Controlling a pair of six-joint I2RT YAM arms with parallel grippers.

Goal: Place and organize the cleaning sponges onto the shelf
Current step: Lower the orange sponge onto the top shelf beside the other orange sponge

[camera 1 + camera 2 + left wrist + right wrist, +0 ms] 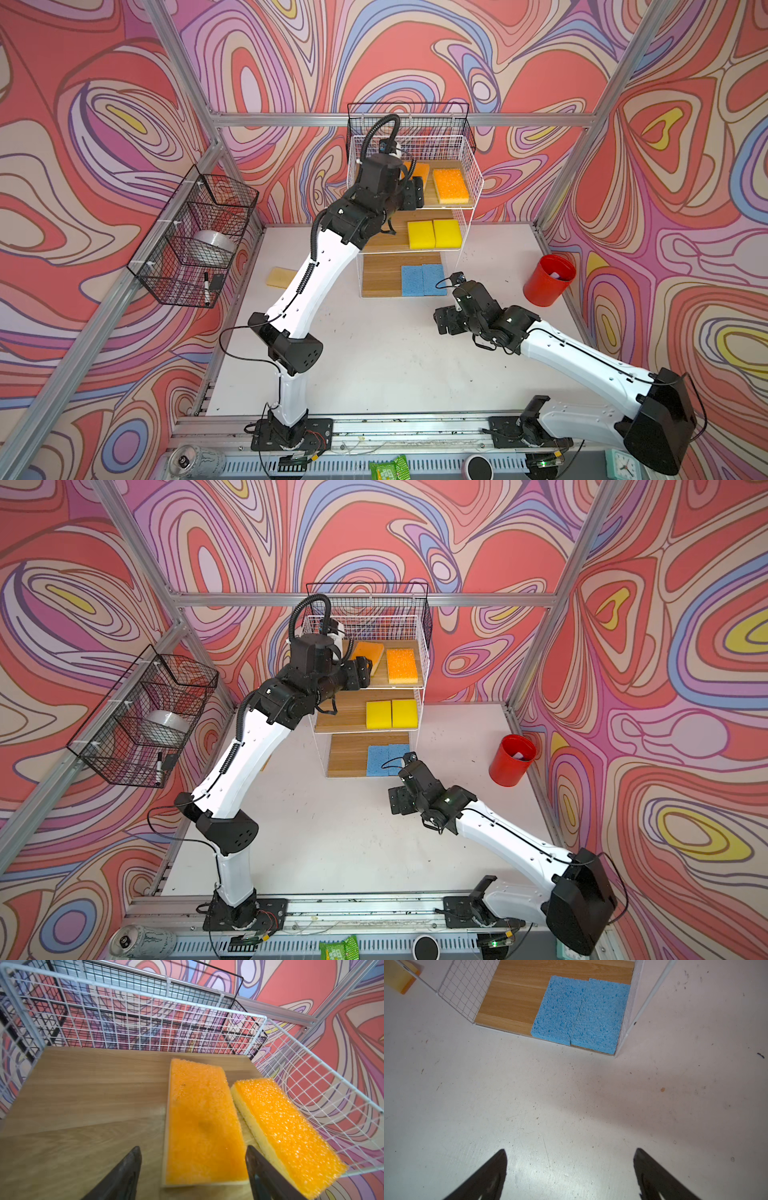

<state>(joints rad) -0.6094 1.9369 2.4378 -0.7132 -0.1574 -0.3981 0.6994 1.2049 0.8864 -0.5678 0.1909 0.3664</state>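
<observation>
The shelf [478,178] stands at the back of the table, a white wire rack with three wood tiers. Two orange sponges [420,169] [451,185] lie on its top tier, two yellow ones [421,235] on the middle and two blue ones [412,280] on the bottom. My left gripper [193,1149] is open over the top tier. The near end of the left orange sponge [201,1122] lies between its fingers, ungripped. A further sponge [282,277] lies pale side up on the table, partly behind the left arm. My right gripper [570,1150] hangs open above bare table before the blue sponges [558,1009].
A red cup [548,280] stands at the table's right side. A black wire basket [195,241] with a tape roll and a marker hangs on the left wall. Another black basket [409,120] hangs behind the shelf's top. A can and small items lie beyond the front rail.
</observation>
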